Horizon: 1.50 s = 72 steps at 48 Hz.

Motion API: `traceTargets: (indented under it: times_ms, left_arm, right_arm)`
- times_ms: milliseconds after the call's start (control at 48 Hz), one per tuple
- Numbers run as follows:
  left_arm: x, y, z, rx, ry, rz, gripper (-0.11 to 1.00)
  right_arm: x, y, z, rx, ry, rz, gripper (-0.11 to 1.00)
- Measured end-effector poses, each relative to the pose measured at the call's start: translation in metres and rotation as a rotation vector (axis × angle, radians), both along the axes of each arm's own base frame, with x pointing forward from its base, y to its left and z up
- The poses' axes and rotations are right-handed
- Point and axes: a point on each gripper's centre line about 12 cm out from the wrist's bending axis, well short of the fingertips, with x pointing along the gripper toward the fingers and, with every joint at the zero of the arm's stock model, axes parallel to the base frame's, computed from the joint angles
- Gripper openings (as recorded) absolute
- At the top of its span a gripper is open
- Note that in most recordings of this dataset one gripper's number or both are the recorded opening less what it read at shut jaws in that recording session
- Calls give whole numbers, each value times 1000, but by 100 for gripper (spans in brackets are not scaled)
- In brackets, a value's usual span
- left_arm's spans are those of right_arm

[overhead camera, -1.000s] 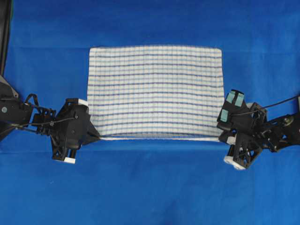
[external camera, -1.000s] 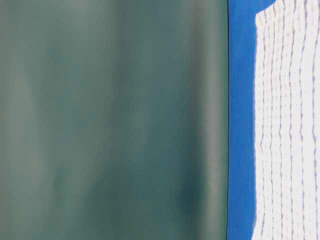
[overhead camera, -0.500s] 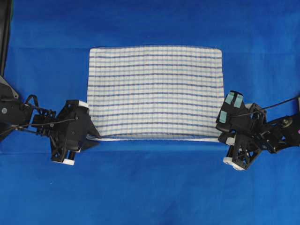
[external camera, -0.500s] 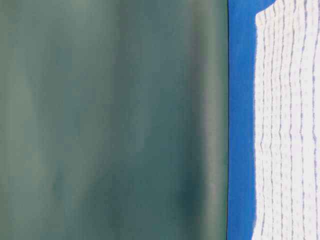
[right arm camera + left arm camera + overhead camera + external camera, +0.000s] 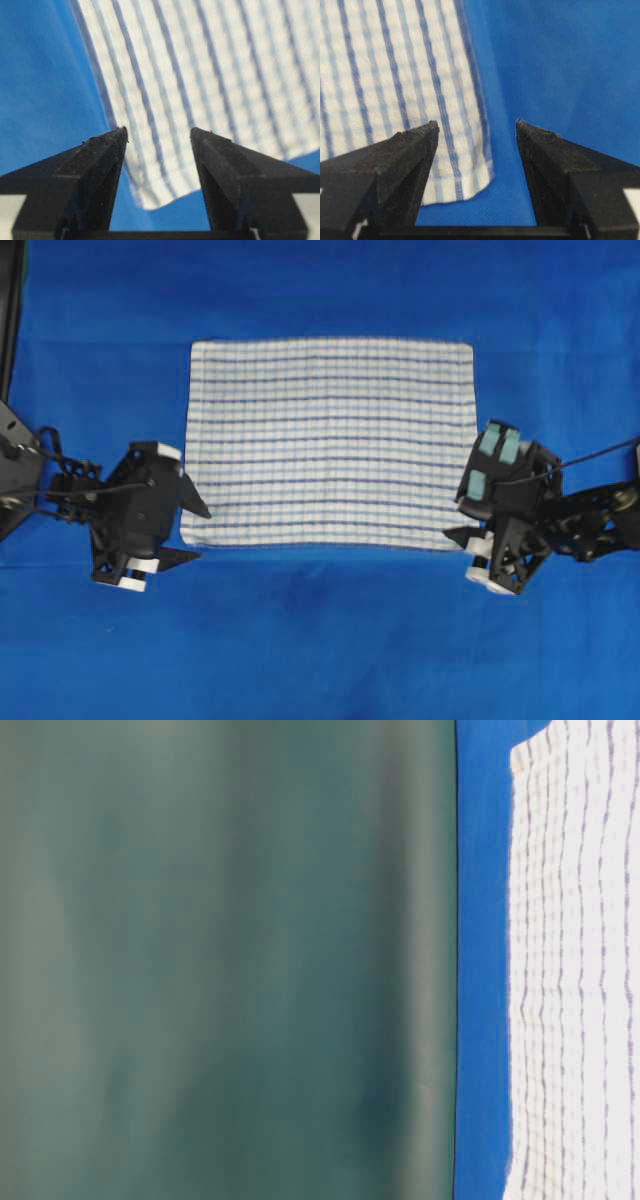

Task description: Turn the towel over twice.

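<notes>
One camera looks straight down on the desk (image 5: 320, 640); a desk-level camera skims its surface; each wrist camera peers closely past its end effector at a corner of the towel (image 5: 330, 440), which all views share.

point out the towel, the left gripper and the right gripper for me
towel (image 5: 330, 440), overhead view, middle of the striped cloth.
left gripper (image 5: 196, 532), overhead view, midway between its open fingertips.
right gripper (image 5: 157, 134), right wrist view, gap between its open fingertips.

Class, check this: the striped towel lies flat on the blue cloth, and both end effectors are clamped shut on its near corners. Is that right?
Not quite. The towel does lie flat, but the left end effector and right end effector are open, holding nothing. Both wrist views show the gap.
</notes>
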Motion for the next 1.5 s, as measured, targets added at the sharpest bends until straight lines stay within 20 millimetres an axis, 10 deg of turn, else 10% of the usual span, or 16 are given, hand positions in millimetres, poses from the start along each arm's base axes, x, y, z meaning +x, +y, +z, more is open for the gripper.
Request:
traceTargets:
  times_ms: [625, 1500]
  left_arm:
    - [-44, 62, 108, 92, -489, 137, 57]
    - [-86, 81, 118, 118, -661, 244, 57]
  right_arm:
    - [-70, -69, 125, -349, -480, 25, 60]
    - [-113, -89, 114, -369, -567, -20, 55]
